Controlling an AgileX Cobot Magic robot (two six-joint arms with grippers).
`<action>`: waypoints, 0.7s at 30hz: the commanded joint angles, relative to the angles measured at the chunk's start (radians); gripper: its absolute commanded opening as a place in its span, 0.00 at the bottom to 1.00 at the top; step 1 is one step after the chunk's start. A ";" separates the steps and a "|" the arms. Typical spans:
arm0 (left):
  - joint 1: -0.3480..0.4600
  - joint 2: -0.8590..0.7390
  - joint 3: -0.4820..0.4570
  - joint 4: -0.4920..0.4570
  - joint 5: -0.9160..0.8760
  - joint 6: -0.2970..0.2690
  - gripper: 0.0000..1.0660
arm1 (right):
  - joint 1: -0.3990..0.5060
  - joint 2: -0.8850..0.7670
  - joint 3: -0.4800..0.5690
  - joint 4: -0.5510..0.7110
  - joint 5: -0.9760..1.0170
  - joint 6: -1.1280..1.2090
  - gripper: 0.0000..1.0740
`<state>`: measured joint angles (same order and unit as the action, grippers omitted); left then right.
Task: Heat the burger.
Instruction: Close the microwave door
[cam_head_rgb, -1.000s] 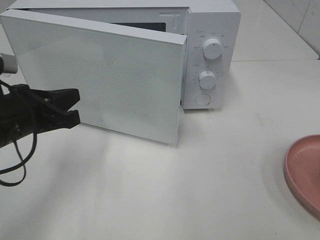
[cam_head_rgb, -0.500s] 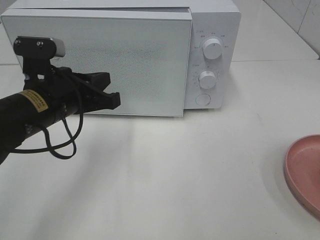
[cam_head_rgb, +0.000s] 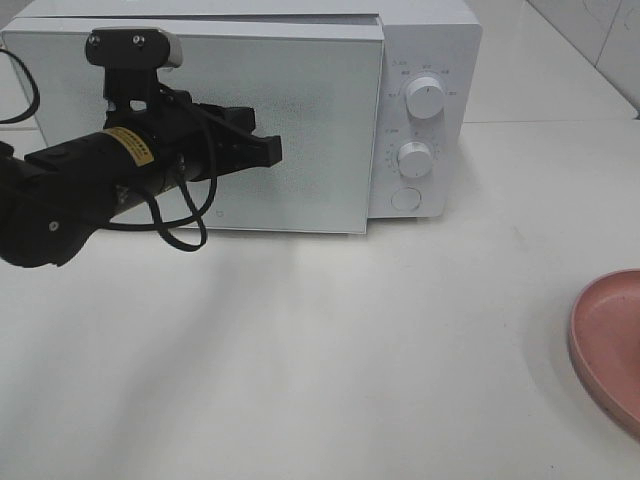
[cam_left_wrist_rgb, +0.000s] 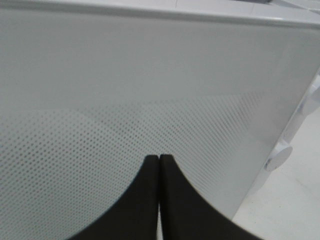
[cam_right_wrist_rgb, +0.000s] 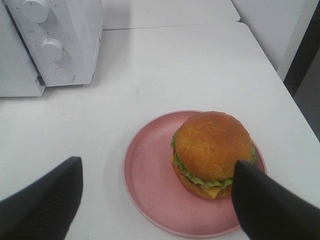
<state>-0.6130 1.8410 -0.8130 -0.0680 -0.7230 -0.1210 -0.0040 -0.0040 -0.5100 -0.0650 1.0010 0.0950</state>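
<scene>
Against the microwave door (cam_head_rgb: 300, 130), left claw (cam_head_rgb: 270, 150) sits pinched together; burger (cam_right_wrist_rgb: 212, 152) on plate (cam_right_wrist_rgb: 150, 190) outside, right claw (cam_right_wrist_rgb: 155, 200) apart. Risk: heating empty.

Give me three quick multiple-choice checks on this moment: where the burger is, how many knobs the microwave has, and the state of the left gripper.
1. Where is the tall golden-brown bun burger?
A. inside the microwave
B. on the flat pink round plate
C. on the bare table

2. How many round knobs show on the white microwave panel, above the round button?
A. one
B. two
C. four

3. What state is the left gripper in?
A. shut, at the closed microwave door
B. open around a knob
C. holding the burger

Answers:
1 B: the right wrist view shows it resting on the plate.
2 B: the upper knob and lower knob sit one above the other.
3 A: its black jaws meet against the dotted door panel.
</scene>
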 joint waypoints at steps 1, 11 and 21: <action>-0.006 0.024 -0.050 -0.005 0.018 0.001 0.00 | -0.003 -0.024 -0.001 -0.005 -0.005 -0.013 0.71; -0.006 0.089 -0.163 -0.004 0.044 0.001 0.00 | -0.003 -0.024 -0.001 -0.005 -0.005 -0.013 0.71; -0.006 0.154 -0.261 -0.007 0.047 0.001 0.00 | -0.003 -0.024 -0.001 -0.005 -0.005 -0.013 0.71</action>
<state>-0.6370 1.9840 -1.0360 0.0000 -0.6340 -0.1210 -0.0040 -0.0040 -0.5100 -0.0650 1.0010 0.0950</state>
